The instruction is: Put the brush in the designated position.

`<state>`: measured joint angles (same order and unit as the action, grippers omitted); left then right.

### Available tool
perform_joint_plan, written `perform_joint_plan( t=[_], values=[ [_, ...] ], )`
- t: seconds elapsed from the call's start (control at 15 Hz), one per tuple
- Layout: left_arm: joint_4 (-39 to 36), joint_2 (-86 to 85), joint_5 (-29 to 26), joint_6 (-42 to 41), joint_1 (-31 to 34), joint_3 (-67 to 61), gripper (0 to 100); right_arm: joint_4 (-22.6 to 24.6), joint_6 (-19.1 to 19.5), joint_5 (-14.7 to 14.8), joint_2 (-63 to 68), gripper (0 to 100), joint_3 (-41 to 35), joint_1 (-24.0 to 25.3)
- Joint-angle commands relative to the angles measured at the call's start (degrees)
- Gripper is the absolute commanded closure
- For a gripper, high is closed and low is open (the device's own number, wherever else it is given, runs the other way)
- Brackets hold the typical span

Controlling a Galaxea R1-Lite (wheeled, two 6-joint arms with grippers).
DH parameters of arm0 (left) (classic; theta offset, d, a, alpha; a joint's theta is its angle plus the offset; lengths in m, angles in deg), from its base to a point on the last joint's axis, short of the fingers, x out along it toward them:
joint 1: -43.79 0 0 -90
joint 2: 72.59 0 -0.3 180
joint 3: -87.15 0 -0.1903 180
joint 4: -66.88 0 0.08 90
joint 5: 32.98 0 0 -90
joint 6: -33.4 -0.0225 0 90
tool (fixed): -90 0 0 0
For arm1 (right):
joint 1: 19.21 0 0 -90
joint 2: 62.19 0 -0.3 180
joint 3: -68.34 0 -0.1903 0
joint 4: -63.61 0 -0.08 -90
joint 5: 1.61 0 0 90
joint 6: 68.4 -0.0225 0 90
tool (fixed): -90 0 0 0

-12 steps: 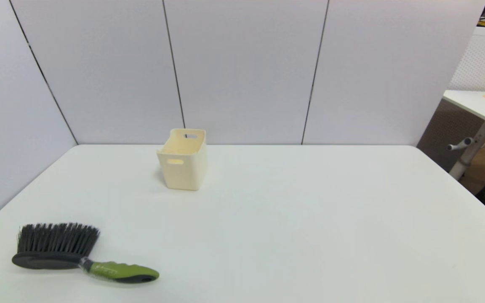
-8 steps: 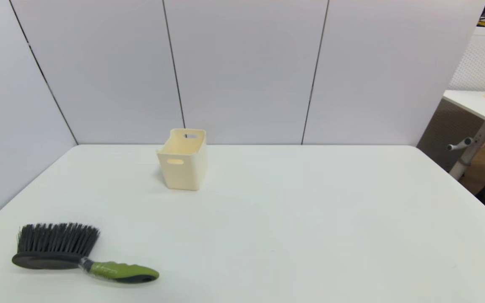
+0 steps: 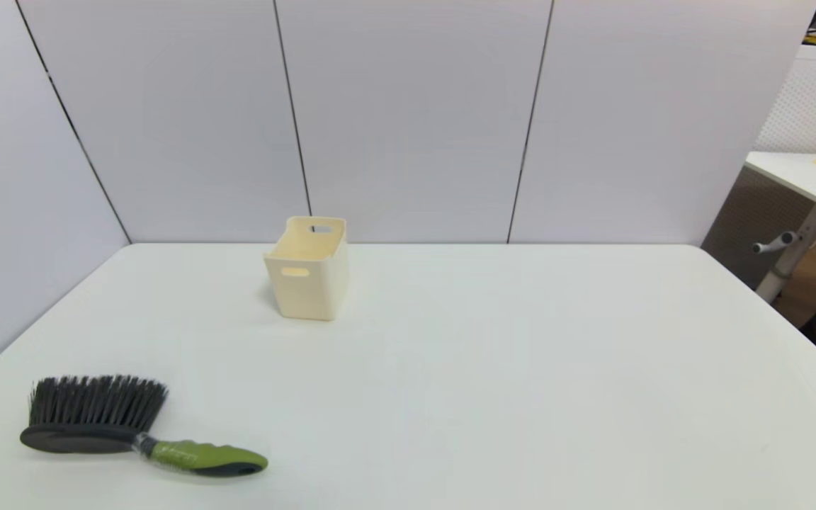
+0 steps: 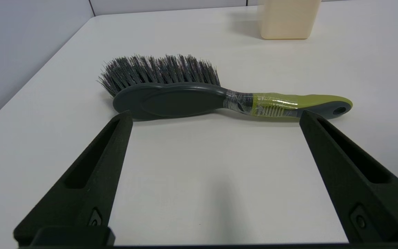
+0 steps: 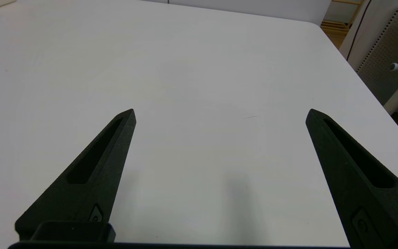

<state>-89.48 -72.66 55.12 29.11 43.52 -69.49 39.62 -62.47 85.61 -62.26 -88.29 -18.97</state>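
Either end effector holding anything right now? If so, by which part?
Nothing is held. The left end effector is open, short of the black-bristled, lime-green-handled hand brush lying on the white table. The right end effector is open over bare table.

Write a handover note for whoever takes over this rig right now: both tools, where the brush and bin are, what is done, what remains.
Left tool: open, empty, low over the table just short of the brush, not touching it.
Right tool: open, empty, over bare table on the right side; neither arm shows in the head view.
Brush: lying on its side at the near left of the table, bristles pointing toward the back wall, green handle toward the centre.
Cream bin: upright near the back edge, apart from the brush.
Done: nothing grasped yet.
Left: grasp the brush, probably with the left tool, and carry it to its place, likely the bin.
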Motion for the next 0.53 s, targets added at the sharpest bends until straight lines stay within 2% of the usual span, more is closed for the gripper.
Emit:
perform_joint_plan(
  t=[0.07, 0.53],
  values=[
    [0.0, 0.07, -0.03, -0.02, 0.0, 0.0, 0, 0.01, 0.05, -0.03, 0.07, 0, -0.09, 0.02],
    [0.0, 0.07, -0.03, -0.02, 0.0, 0.0, 0, 0.01, 0.05, -0.03, 0.07, 0, -0.09, 0.02]
  ],
)
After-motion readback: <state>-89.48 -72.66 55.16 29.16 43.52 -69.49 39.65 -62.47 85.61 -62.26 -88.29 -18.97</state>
